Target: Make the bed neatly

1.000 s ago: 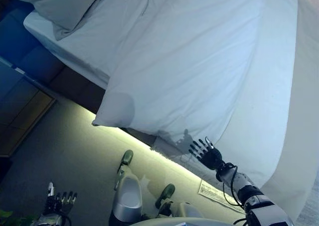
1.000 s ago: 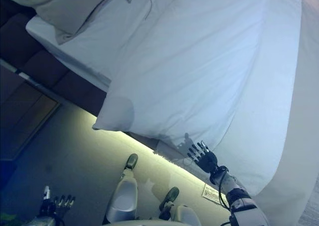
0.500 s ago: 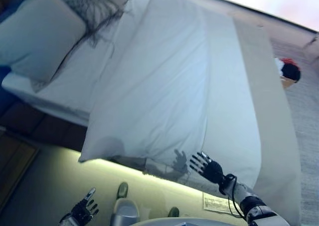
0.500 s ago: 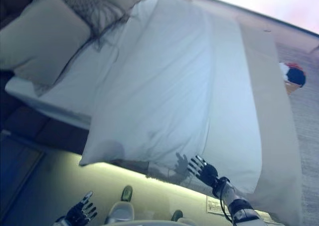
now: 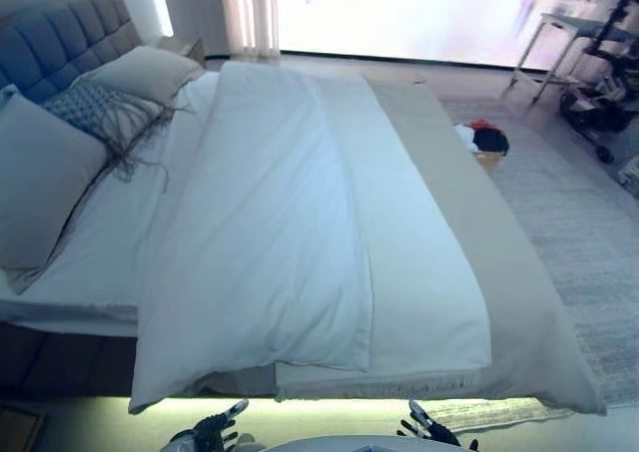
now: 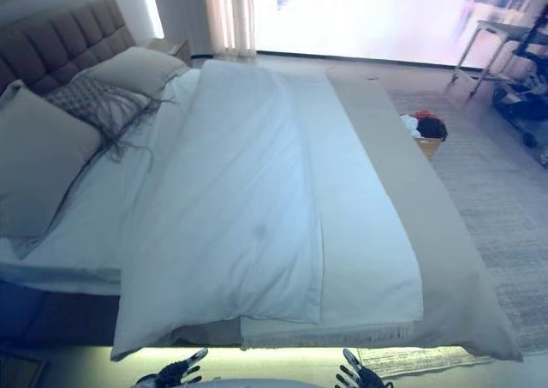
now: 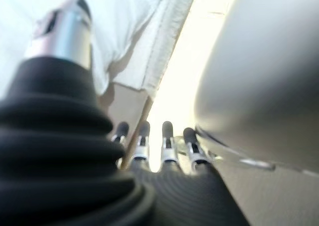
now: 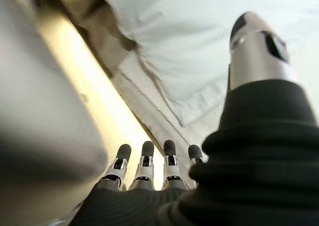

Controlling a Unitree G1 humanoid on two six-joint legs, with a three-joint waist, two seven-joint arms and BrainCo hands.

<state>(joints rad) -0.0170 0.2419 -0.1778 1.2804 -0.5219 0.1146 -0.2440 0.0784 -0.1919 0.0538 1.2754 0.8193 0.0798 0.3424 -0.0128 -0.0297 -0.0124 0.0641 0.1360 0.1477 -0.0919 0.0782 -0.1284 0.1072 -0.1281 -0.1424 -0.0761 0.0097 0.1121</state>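
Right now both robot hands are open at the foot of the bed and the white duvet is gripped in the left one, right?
Not quite. The left robot hand holds nothing; its wrist view shows straight fingers clear of the white duvet. The right robot hand is open too.

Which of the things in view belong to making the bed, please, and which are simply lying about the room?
For the job:
white duvet
beige bed runner
pillows
left robot hand and right robot hand, both open and empty

Lying about:
basket of clothes
rug
side table
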